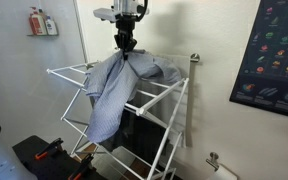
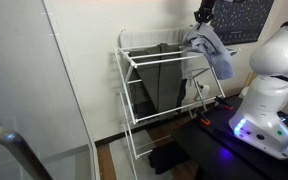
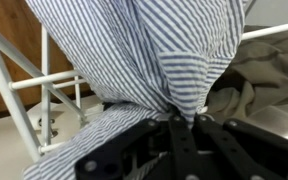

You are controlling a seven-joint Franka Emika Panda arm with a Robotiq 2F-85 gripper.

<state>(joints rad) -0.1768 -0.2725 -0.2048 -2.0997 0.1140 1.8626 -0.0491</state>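
A blue-and-white striped shirt (image 1: pixel 112 90) hangs over the top rails of a white drying rack (image 1: pixel 162 105). My gripper (image 1: pixel 125 45) comes down from above and is shut on a pinched fold of the shirt at its highest point. In the wrist view the black fingers (image 3: pixel 162 140) squeeze the bunched striped cloth (image 3: pixel 154 60) between them. In an exterior view the shirt (image 2: pixel 212 50) drapes off the rack's (image 2: pixel 132 75) far corner below the gripper (image 2: pixel 201 19). A dark grey-green garment (image 2: pixel 162 80) hangs over the rack's middle rails.
A beige cloth (image 3: pixel 269 85) lies beside the shirt in the wrist view. A dark poster (image 1: pixel 277 55) hangs on the wall. Bottles (image 1: pixel 41 23) sit on a wall shelf. The robot's white base (image 2: pixel 269 90) stands beside the rack.
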